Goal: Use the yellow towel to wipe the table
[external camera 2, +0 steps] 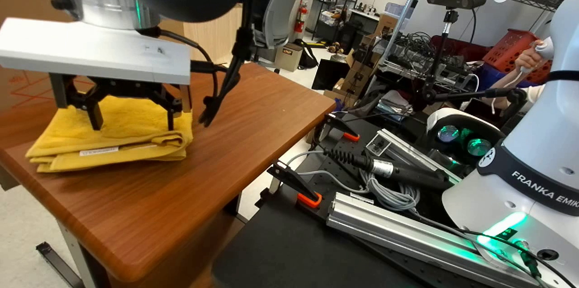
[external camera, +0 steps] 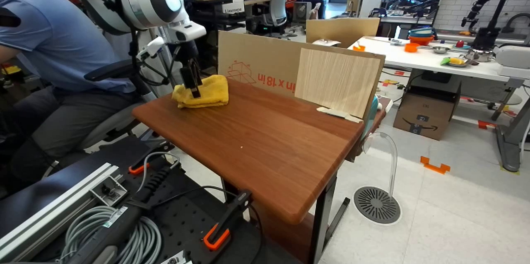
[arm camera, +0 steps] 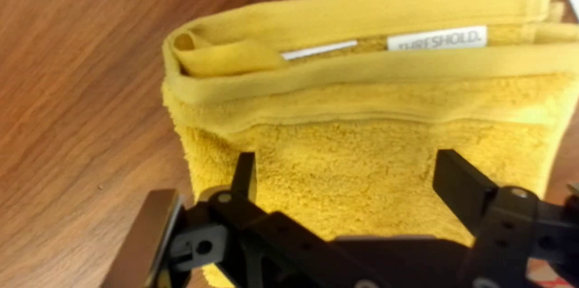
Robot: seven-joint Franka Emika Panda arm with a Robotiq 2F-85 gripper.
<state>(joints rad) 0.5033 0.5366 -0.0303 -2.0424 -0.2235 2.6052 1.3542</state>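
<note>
Yellow towel (external camera 2: 131, 136): folded into a thick pad, lying flat on the wood-grain table (external camera: 256, 144). It's left of centre in both exterior views and takes up most of the wrist view.
THRESHOLD tag (arm camera: 436, 40): white, tucked between the folded edges, upper right of the wrist view.
Robotiq gripper (arm camera: 346, 166): pointing down at the towel, fingers (arm camera: 244, 175) spread wide, yellow cloth showing between them.
Fingertips (external camera 2: 96, 118): right at the cloth, but honestly can't tell if they're touching or just above it.
Panda arm (external camera: 132, 5): upper left in both exterior views; its white base (external camera 2: 488, 197) sits at the right edge in an exterior view.
Speck (external camera: 242, 147): tiny pale dot on the table, a bit below mid-frame in an exterior view.
Cardboard sheet (external camera: 265, 54): upright along the table's edge, upper middle, red printing on it.
Wood-look panel (external camera: 337, 81): pale, up against the cardboard's right end.
Black bench (external camera 2: 271, 243): bottom of the frame, holding a gray cable coil (external camera 2: 389, 195) and aluminum extrusion (external camera 2: 389, 227).
</note>
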